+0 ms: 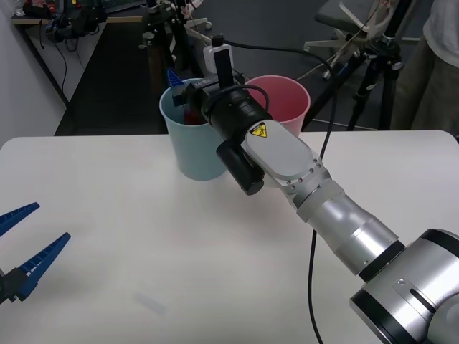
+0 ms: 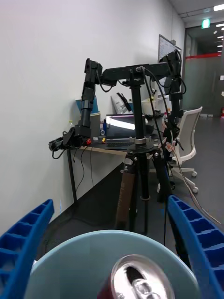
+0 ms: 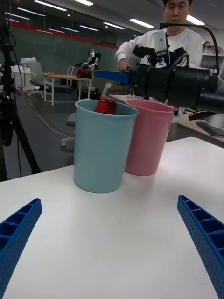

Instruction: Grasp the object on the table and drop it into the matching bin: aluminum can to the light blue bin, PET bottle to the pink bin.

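The aluminum can (image 3: 106, 105), red with a silver top (image 2: 139, 281), is dropping tilted through the mouth of the light blue bin (image 1: 190, 154), partly below its rim (image 2: 70, 261). My right gripper (image 1: 179, 89) hovers over that bin, open, with its blue fingers (image 2: 25, 243) spread wide on either side of the can and not touching it. The pink bin (image 1: 283, 100) stands right beside the light blue bin (image 3: 102, 149), touching it at the rim. My left gripper (image 1: 21, 247) rests open well above the white table (image 1: 143, 251) at its left edge, far from both bins.
My right arm (image 1: 315, 186) stretches diagonally across the table's right half, trailing a black cable (image 1: 313, 272). A black tripod (image 2: 137, 154) stands on the floor just beyond the bins, past the table's far edge.
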{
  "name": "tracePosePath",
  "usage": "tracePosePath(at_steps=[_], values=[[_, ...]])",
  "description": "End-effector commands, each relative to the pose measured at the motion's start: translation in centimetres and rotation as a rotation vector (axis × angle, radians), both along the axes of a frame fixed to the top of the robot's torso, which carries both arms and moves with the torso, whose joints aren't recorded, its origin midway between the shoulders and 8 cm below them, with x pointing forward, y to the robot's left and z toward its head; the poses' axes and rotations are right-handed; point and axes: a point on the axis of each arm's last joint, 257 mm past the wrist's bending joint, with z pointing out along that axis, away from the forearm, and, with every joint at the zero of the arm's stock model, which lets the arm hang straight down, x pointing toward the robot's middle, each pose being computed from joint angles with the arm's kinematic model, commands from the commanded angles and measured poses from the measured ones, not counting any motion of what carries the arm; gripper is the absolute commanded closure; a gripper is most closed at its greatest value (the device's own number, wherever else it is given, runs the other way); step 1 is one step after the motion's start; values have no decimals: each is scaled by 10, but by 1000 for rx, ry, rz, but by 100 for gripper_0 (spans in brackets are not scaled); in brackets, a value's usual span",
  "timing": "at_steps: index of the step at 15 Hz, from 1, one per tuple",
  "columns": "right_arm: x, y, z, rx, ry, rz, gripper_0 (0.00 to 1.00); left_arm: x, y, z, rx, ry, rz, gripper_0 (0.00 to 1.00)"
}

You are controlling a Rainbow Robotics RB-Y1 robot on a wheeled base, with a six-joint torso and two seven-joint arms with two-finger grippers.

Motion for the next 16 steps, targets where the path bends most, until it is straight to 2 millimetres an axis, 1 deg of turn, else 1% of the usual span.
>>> tracePosePath(at_steps=[1,7,10,13,14,16], values=[[0,1,1,5,2,2,0,0,0,0,0,0,0,0],[-6,6,14,26,-16,19,0,0,0,0,0,0,0,0],[-15,4,26,52,-34,44,0,0,0,0,0,0,0,0],[-38,-1,31,67,-58,99,0,0,0,0,0,0,0,0],[-51,-7,31,71,-67,122,0,0,0,0,0,0,0,0],[-70,-19,23,73,-69,153,0,0,0,0,0,0,0,0]])
